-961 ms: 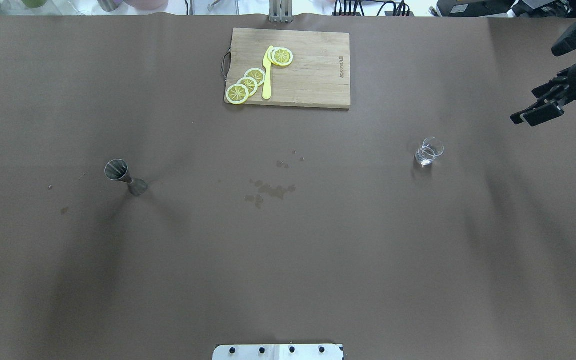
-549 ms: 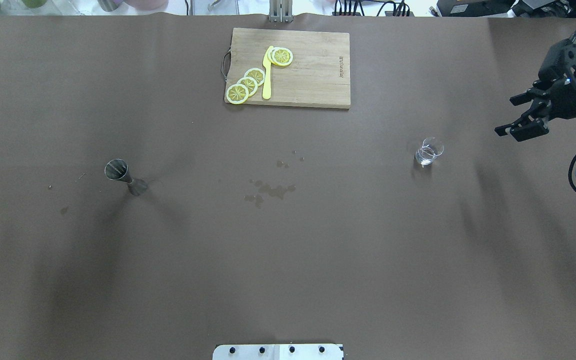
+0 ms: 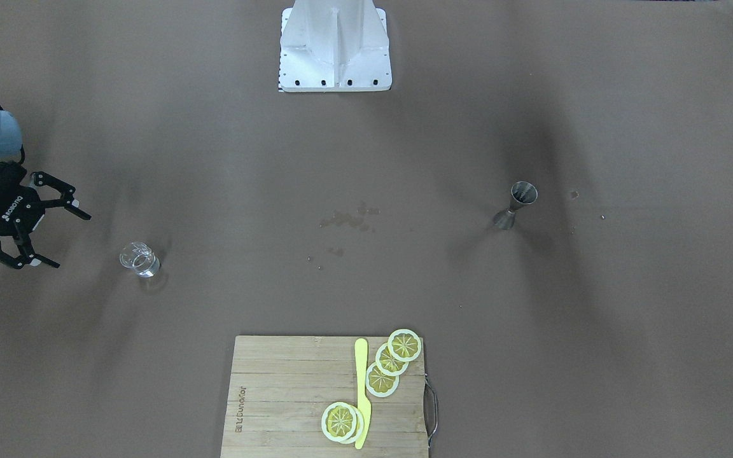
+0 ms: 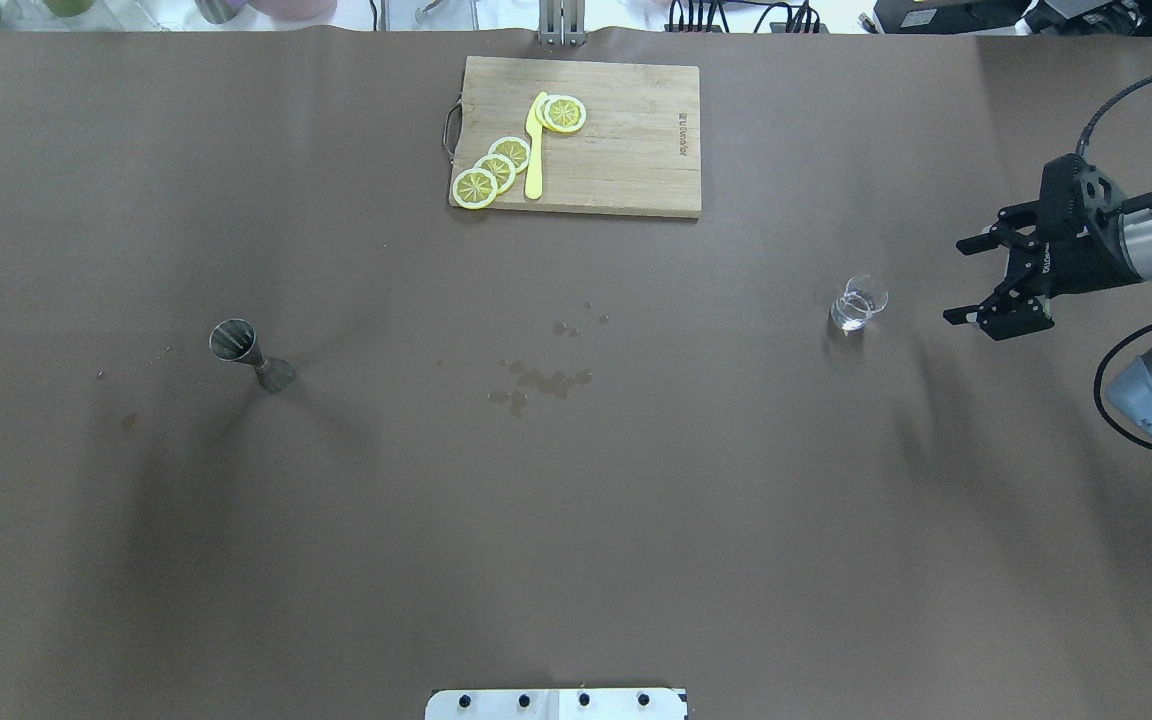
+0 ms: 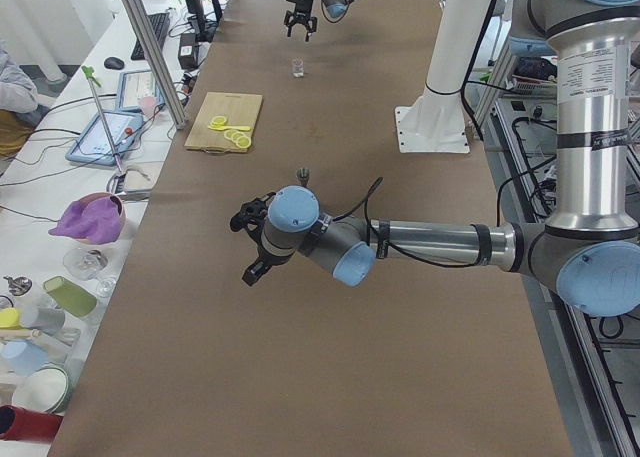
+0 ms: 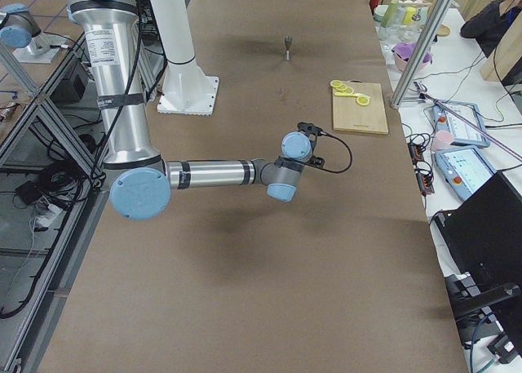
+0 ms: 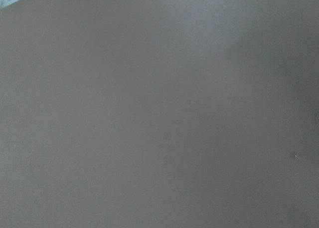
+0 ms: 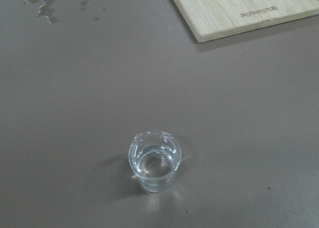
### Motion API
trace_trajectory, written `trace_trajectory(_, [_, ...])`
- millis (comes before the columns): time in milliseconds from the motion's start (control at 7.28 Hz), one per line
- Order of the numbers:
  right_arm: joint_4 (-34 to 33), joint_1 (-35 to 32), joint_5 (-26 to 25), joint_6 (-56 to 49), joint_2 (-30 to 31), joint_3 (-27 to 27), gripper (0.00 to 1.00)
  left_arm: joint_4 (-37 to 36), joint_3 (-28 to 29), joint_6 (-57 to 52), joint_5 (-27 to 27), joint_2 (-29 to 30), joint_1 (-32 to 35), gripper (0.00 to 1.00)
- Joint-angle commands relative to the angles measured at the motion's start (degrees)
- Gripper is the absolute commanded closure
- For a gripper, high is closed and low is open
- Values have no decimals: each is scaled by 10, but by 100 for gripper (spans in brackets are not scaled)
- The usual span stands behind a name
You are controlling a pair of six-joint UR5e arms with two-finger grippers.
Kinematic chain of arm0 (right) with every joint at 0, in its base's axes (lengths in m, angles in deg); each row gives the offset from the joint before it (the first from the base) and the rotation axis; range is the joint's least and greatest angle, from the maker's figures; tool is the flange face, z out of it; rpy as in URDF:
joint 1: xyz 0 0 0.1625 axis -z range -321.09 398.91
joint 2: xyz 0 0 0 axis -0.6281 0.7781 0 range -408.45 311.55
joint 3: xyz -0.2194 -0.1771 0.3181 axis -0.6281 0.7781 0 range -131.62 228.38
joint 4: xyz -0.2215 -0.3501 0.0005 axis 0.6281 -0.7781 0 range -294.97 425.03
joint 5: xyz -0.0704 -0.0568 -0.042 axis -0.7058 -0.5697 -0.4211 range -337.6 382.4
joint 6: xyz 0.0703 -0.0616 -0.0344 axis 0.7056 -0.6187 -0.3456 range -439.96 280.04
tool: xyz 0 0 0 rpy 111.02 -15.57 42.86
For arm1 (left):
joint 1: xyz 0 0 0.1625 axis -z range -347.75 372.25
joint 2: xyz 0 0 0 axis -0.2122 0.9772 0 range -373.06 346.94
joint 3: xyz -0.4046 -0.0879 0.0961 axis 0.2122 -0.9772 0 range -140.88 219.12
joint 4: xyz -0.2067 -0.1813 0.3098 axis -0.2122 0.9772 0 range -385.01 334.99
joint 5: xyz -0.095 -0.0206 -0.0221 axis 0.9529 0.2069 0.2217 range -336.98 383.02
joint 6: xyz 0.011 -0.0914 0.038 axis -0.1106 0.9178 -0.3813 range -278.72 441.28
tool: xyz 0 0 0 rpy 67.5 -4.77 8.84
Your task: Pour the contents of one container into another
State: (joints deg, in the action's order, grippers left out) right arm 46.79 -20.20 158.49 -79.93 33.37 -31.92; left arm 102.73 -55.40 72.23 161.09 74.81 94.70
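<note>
The right hand (image 4: 961,283) has swung in from the counter's right edge and now hangs near the small glass beaker (image 4: 858,303), fingers spread wide and holding nothing. The beaker, with a little clear liquid in it, stands toward the counter's right end. The steel jigger (image 4: 248,355) stands well apart, toward the left end. A grasp looks next. The left hand (image 5: 244,249) is wide open.
</note>
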Motion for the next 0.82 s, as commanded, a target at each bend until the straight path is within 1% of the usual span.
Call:
trace_trajectory(0, [11,-21,62,4,0,14,0,64,40,1,-2,56,-28,2])
trace_trajectory(137, [11,-29,84,3,-1,30,0,83,42,22,-12,73,-28,2])
trace_trajectory(275, [13,-37,89,3,-1,31,0,123,39,48,-47,85,-29,2])
trace_trajectory(412, [12,-34,91,-3,-3,43,0,195,43,51,-75,85,-36,2])
trace_trajectory(549, [13,-36,89,-6,-6,44,0,247,51,52,-92,85,-67,2])
trace_trajectory(687, [11,-35,75,-7,-28,65,0,301,51,53,-125,85,-97,2])
